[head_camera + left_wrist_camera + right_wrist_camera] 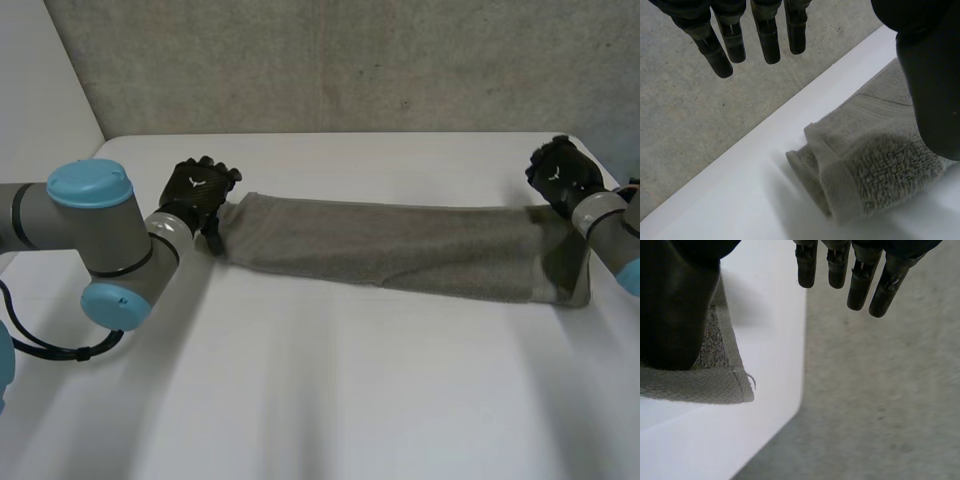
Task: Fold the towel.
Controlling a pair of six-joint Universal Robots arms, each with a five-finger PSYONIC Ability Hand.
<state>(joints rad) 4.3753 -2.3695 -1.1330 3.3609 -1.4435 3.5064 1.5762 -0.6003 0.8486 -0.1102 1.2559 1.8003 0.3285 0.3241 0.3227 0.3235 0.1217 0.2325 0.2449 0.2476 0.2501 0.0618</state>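
Note:
A grey towel (400, 248), folded into a long narrow strip, lies across the far half of the white table (330, 400). My left hand (198, 190) hovers at its left end with straight fingers (720, 50) held above the table, the thumb (932, 85) over the folded towel end (865, 170). My right hand (562, 175) is at the towel's right end by the table's right edge. Its fingers (860, 280) are spread out past the edge and its thumb (675, 305) rests over the towel corner (715, 380). Neither hand grips the cloth.
The table's far edge (770, 130) runs just past the left towel end, with grey floor (690, 125) beyond. The right table edge (797, 365) drops off next to the towel corner. The near half of the table lies bare in front of the towel.

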